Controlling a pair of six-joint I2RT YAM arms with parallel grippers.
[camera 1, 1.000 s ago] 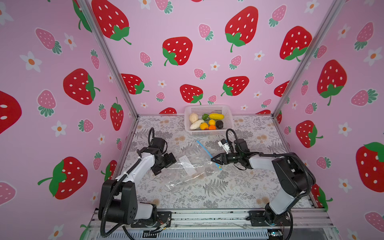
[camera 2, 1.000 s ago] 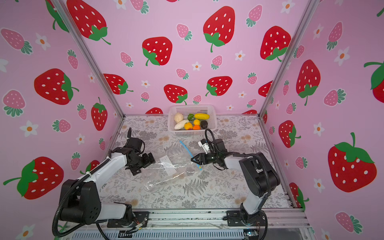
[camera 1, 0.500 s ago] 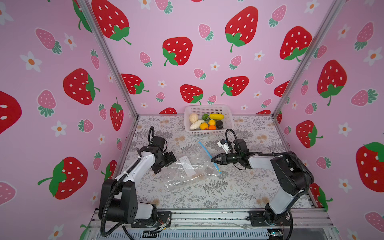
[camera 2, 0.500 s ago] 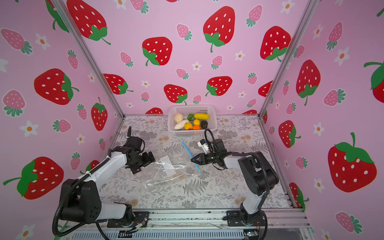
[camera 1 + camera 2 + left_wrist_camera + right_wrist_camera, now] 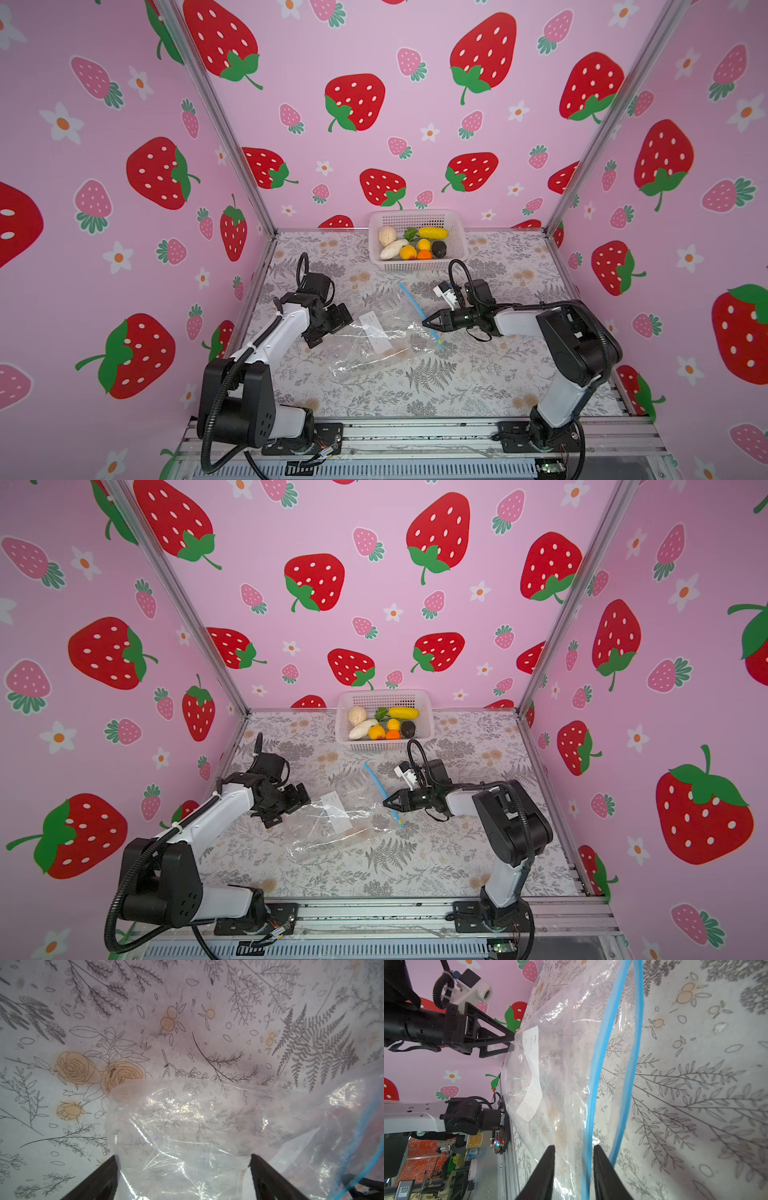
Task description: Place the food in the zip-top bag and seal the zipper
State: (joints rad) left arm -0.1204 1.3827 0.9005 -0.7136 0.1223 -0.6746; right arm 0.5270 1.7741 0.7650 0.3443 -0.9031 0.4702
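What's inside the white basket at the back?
Toy food sits in the basket: beige, white, green, yellow, orange and dark pieces. Anything lying under them is hidden.

Surface: table (image 5: 490, 374), pale covering printed with grey ferns, leaves and tan flowers. White perforated basket (image 5: 415, 213) stands on it at back edge, near centre. Clear zip-top bag (image 5: 386, 353) lies crinkled on table in front of basket, close to it. White label (image 5: 374, 332) faces up. Light blue zipper (image 5: 409, 297) edges bag, one end pointing toward basket; its two strips stand apart.
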